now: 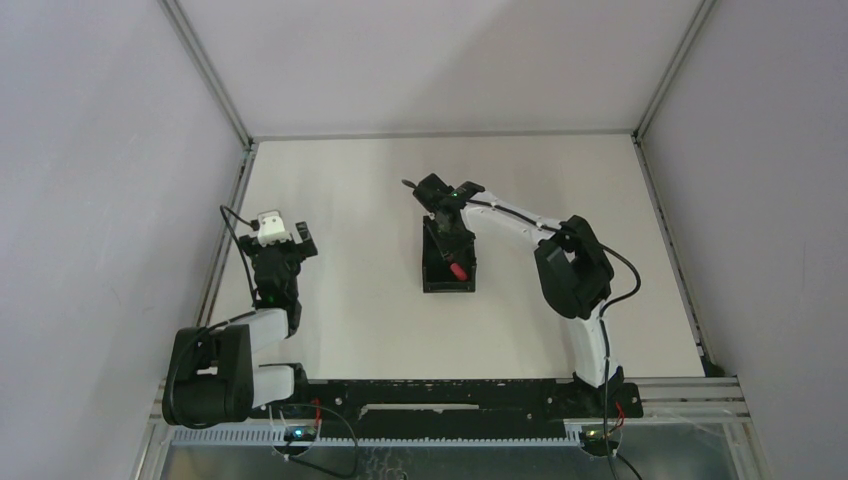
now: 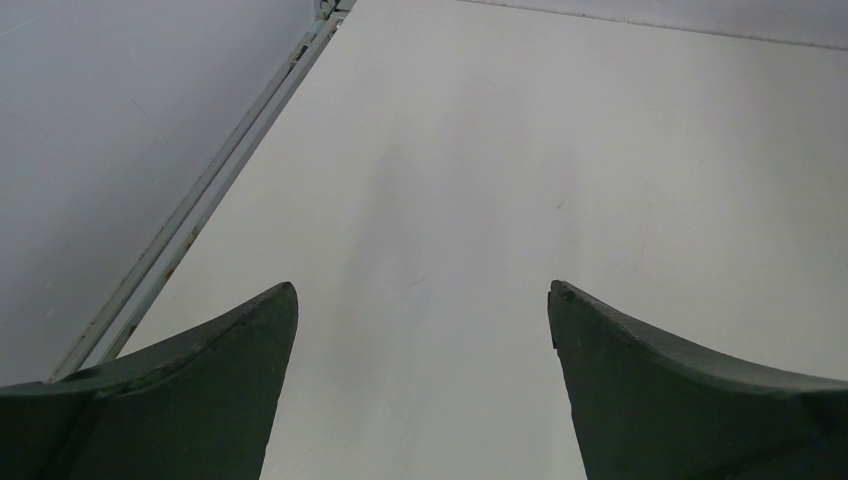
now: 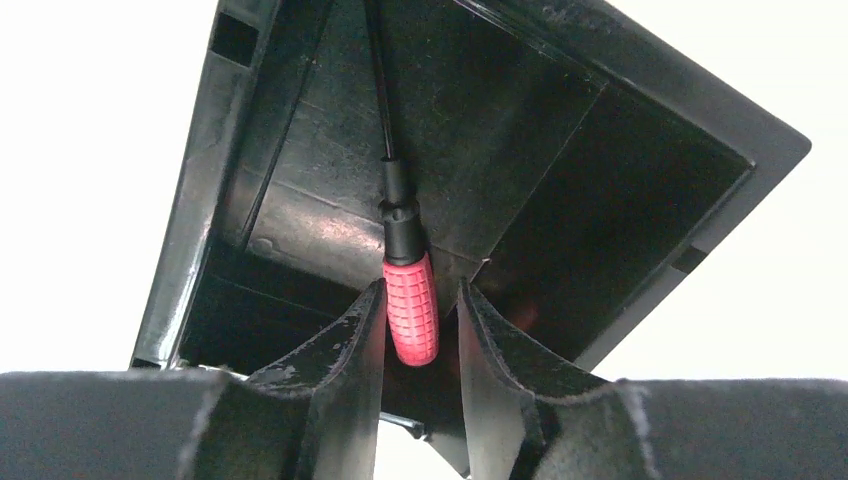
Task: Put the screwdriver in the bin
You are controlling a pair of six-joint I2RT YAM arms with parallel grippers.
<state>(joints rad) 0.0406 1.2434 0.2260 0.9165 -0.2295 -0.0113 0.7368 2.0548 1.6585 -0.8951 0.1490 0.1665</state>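
The screwdriver (image 3: 410,310), with a red handle and thin black shaft, lies inside the black bin (image 3: 640,200), shaft pointing away from the wrist camera. My right gripper (image 3: 421,290) hangs over the bin with its jaws slightly apart on either side of the red handle. The left finger is level with the handle and a dark gap shows on the right. From above, the bin (image 1: 447,289) sits mid-table, the red handle (image 1: 458,270) shows inside it, and the right gripper (image 1: 447,232) is over its far end. My left gripper (image 1: 285,240) is open and empty at the left (image 2: 423,290).
A metal frame rail (image 2: 200,200) runs along the table's left edge beside the left gripper. Grey walls enclose the table on three sides. The arm bases stand on a black bar (image 1: 450,395) at the near edge.
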